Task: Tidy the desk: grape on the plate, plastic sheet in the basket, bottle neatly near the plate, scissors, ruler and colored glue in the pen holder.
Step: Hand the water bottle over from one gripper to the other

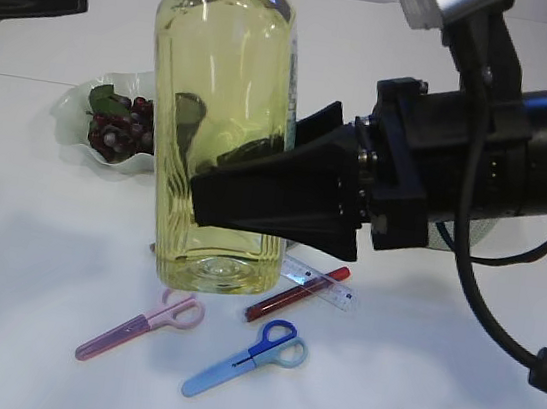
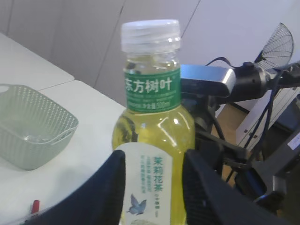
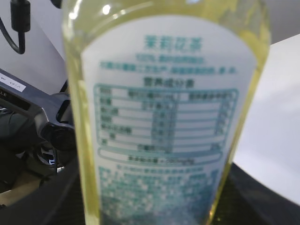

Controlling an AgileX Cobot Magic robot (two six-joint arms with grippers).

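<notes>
1. Nearest the exterior camera, the bottle (image 1: 225,128) of yellow-green drink hangs upright above the tabletop (image 1: 411,384), its base clear of the surface.
2. The right pincer (image 1: 244,201) clamps the bottle's lower body from the right side; in the right wrist view the label fills the frame between the two dark fingers.
3. The left pincer (image 2: 152,187) is clear of the bottle, its fingers part open.
4. Below and behind the bottle lie the pink scissors (image 1: 141,326), the blue scissors (image 1: 248,359), the red glue (image 1: 297,294) and the clear ruler (image 1: 328,284), all loose on the tabletop.
5. Farther back sits the plate (image 1: 75,103) with the grape (image 1: 117,128) already on it.
6. The step in hand looks like a handover of the bottle between arms. Next it needs the left pincer to grip the bottle, then the bottle set upright just beside the plate.
</notes>
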